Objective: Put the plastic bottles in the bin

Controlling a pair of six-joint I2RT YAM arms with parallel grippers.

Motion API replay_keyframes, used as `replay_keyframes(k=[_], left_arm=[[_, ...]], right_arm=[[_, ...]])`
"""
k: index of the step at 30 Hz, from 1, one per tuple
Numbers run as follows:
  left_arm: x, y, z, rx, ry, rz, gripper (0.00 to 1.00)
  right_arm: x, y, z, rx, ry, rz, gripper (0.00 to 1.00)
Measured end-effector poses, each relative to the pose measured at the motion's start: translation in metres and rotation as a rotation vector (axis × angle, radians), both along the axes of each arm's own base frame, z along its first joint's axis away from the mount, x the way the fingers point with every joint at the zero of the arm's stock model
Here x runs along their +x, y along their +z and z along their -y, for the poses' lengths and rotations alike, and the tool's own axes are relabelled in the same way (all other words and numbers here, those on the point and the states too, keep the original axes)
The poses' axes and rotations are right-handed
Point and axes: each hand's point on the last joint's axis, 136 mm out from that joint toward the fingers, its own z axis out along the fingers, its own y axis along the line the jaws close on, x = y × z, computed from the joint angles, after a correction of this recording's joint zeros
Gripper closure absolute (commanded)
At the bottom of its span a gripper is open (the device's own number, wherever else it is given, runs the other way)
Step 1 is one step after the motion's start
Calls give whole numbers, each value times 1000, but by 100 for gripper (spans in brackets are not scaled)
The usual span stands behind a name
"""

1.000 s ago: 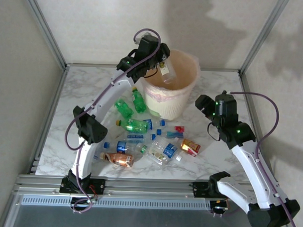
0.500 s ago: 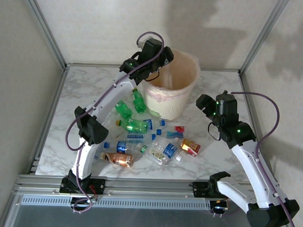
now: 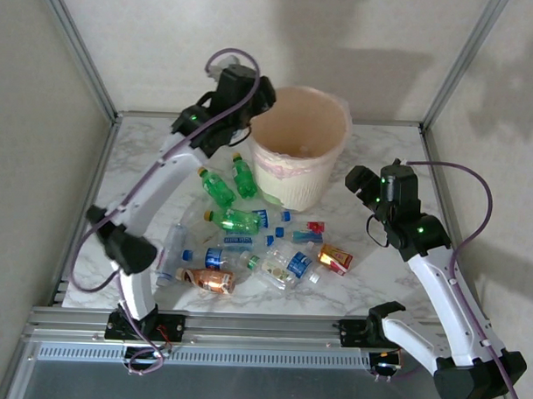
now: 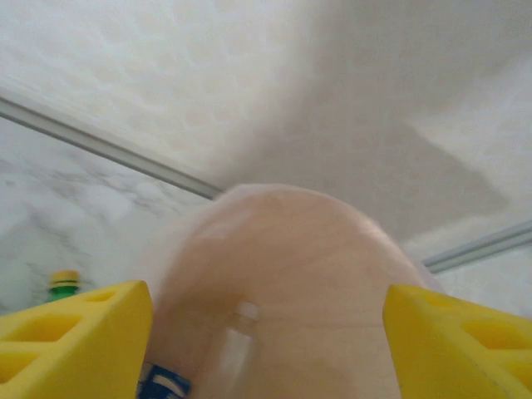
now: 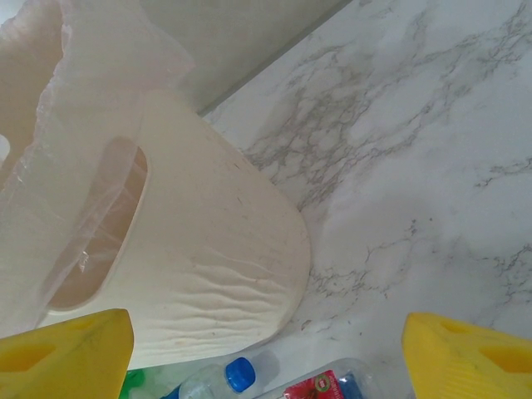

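At the bin's (image 3: 298, 179) nine o'clock rim, the left gripper (image 4: 266, 341) was held spread, seemingly empty, best lifted clear of the liner (image 5: 91, 75).

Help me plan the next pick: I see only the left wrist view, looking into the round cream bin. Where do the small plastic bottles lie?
Observer: The small plastic bottles lie clustered on the white marble table, on the near side of the round cream bin.
Operator: Which are nearest my left gripper?
Observer: Two green bottles at the bin's base.
Operator: Is the right gripper free?
Observer: Yes, open and empty, beside the bin.
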Motion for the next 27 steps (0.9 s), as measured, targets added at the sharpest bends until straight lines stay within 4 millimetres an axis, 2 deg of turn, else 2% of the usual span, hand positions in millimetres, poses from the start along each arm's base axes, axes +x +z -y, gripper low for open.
replay_keyframes(k=[3,6,7,9,11,16,19,22,27], left_arm=[[-26,-9,-52,18,71,-14,26],[-50,-32,-109,47,170,-46,25],[-58,-42,-125,61,199,-64,24],[-75,-63,-144,88,228,-102,22],[-91,-85,-153,116,232,-146,21],[-135,-158,-171,174,229,-300,18],[-162,-203,-177,187,219,-405,9],[-181,-235,-180,183,215,-480,6],[-199,-271,-186,185,240,-579,4]], right_arm=[[0,0,0,-5,3,1,14],[0,0,0,-7,8,2,14],[0,0,-1,-7,9,2,14],[0,-2,-2,-3,16,0,14],[-1,-7,-4,-1,25,-12,14],[-2,-19,-6,-1,36,-36,14],[-3,-23,-7,3,44,-45,14],[-3,-24,-8,6,48,-46,14],[-4,-25,-8,10,49,-37,14]])
